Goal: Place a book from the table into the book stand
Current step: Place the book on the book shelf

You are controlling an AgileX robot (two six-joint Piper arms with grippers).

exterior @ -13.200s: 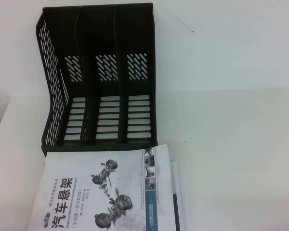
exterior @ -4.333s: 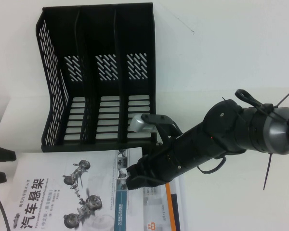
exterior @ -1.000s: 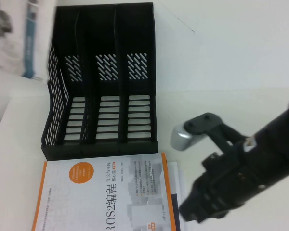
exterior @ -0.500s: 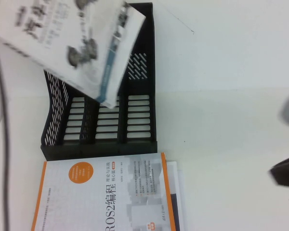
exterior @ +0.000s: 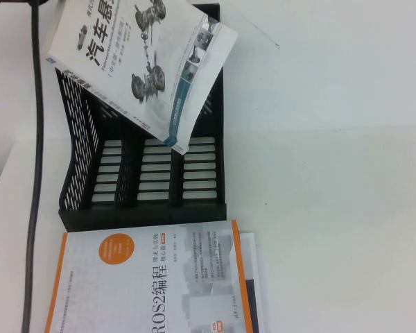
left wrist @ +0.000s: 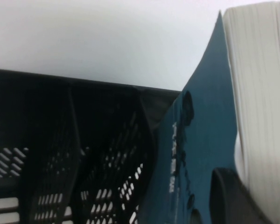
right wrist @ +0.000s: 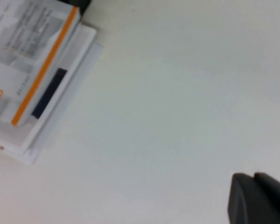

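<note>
The white book (exterior: 145, 62) with car-suspension drawings hangs tilted in the air over the back of the black book stand (exterior: 76, 166), its low teal corner above the middle and right slots. In the left wrist view my left gripper (left wrist: 240, 205) is shut on the book: one dark finger (left wrist: 221, 198) presses its teal cover (left wrist: 200, 140), with the page block (left wrist: 261, 93) beside it and the stand's slots (left wrist: 84, 154) beyond. My right gripper (right wrist: 259, 198) is shut and empty over the bare table (right wrist: 177, 93); it is out of the high view.
The orange-edged ROS2 book (exterior: 152, 284) lies flat on other papers in front of the stand, and shows in the right wrist view (right wrist: 28, 60). A black cable (exterior: 36, 173) hangs down the left side. The white table (exterior: 333, 208) stretches to the right.
The left gripper has lifted the book off the pile and over the stand, and tilted it. The right arm has drawn back out of the high view.
</note>
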